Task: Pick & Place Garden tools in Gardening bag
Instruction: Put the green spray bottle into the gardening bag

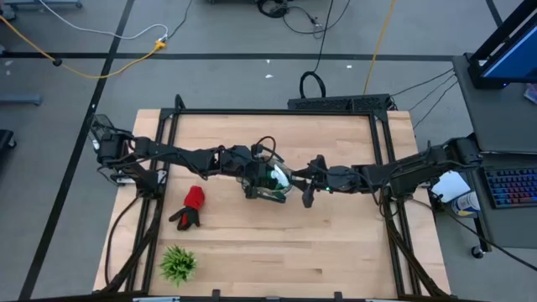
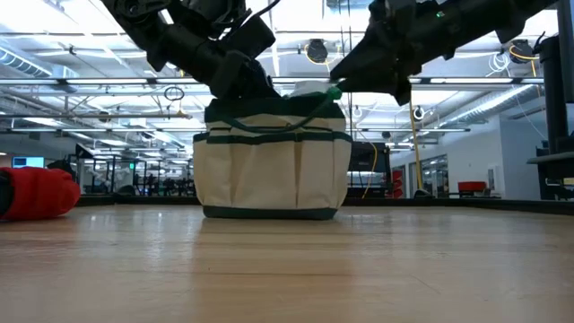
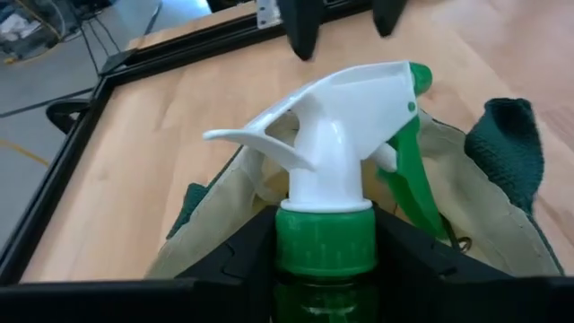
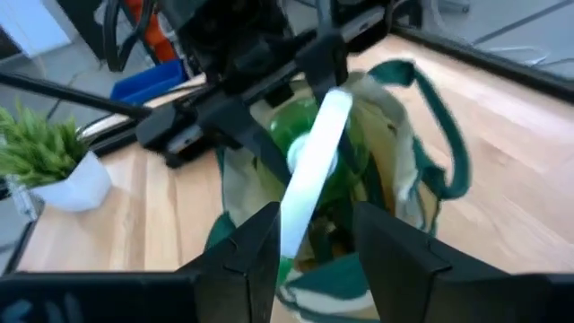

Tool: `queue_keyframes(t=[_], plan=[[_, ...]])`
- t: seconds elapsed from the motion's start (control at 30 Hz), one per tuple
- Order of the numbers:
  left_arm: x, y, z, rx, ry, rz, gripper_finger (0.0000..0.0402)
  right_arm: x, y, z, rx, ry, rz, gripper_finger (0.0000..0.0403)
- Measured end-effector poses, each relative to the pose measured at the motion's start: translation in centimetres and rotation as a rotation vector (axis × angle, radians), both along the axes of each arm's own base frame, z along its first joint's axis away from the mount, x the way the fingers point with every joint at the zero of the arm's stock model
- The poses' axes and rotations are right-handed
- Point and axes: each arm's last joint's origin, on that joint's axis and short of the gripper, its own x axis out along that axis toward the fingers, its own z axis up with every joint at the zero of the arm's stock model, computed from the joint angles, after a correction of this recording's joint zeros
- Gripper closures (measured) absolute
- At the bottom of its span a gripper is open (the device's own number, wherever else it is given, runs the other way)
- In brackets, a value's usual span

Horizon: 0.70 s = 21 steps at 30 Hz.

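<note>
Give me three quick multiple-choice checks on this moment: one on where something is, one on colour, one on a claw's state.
1. Where is the glove?
A. In the bag
B. On the table by the left arm's side of the bag
C. In the right claw

2. What colour is the bottle's trigger head?
A. White with a green nozzle
B. All red
C. Black

3. What is the left claw doing?
A. Hanging open, far from the bag
B. Shut on the plant
C. Shut on the bottle's neck over the bag

Answers:
1 B: the glove lies on the table, apart from the bag.
2 A: the bottle has a white head and green tip.
3 C: the left claw clamps the green collar; the right claw is open beside it. The plant stands untouched.
</note>
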Motion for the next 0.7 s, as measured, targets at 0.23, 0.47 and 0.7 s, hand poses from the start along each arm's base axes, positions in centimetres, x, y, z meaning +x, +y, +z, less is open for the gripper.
queue_keyframes(t=[0.23,0.47,0.7], plan=[[-0.3,0.1,-0.4,-0.011,0.046,-0.014,0.0231,0.0,-0.1,0.0,-0.021,0.002,-0.010,0.0266],[-0.3,0.6,-0.4,0.032,0.055,0.023,0.0188,0.2,0.0,0.0,-0.114,0.007,0.023,0.0270],[-0.5,0.7,0.8,0.108,0.028,0.050,0.0185,0.6,0.0,-0.7,-0.564,0.141,0.196,0.0271]])
